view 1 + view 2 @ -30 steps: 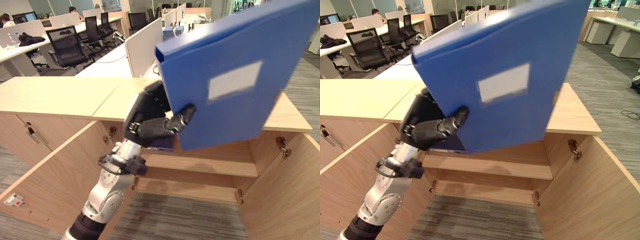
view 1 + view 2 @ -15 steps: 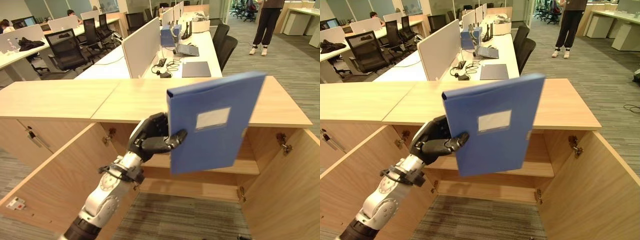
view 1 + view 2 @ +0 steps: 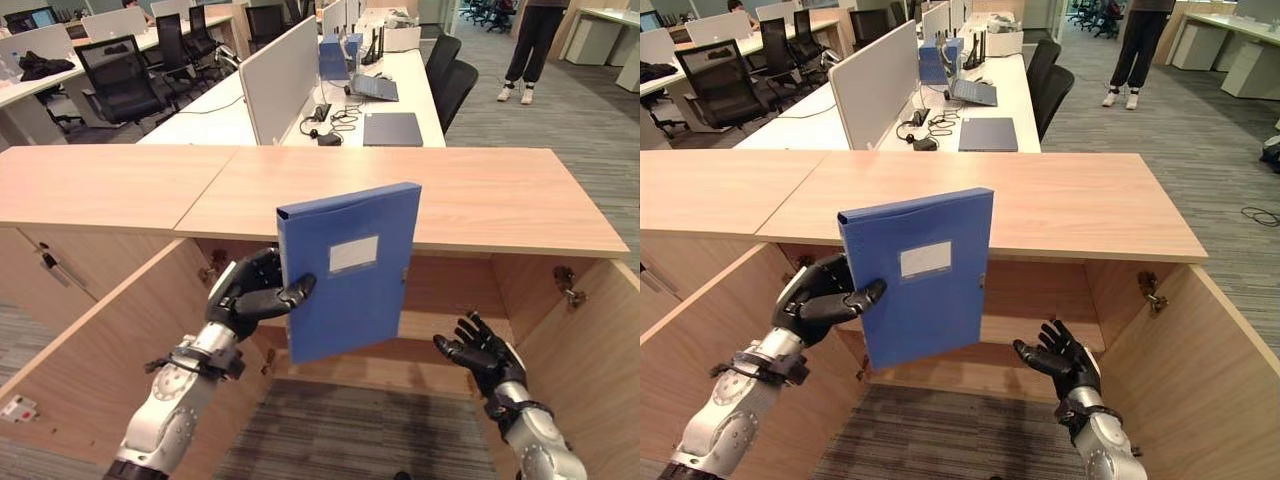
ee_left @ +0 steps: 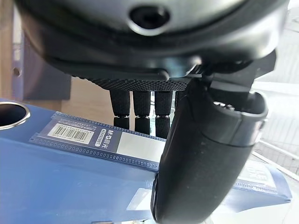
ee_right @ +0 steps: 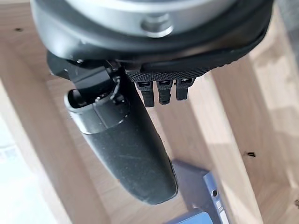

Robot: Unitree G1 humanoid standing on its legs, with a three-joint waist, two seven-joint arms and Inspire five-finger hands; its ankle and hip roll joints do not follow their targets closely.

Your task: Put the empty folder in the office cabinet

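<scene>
A blue folder with a white label stands upright in front of the open wooden cabinet. My left hand is shut on its left spine edge, thumb across the front cover and fingers behind, as the left wrist view shows around the folder. My right hand hovers low to the folder's right before the cabinet opening, fingers spread, holding nothing. Its straight fingers point into the cabinet interior. The inner shelf sits partly hidden behind the folder.
Both cabinet doors swing outward, the left door and the right door, narrowing the sides. Desks with chairs and a partition stand behind the cabinet. A person stands at the far right back.
The folder has moved down and away from the camera toward the cabinet opening, still in my left hand. My right hand has come into view at the lower right.
</scene>
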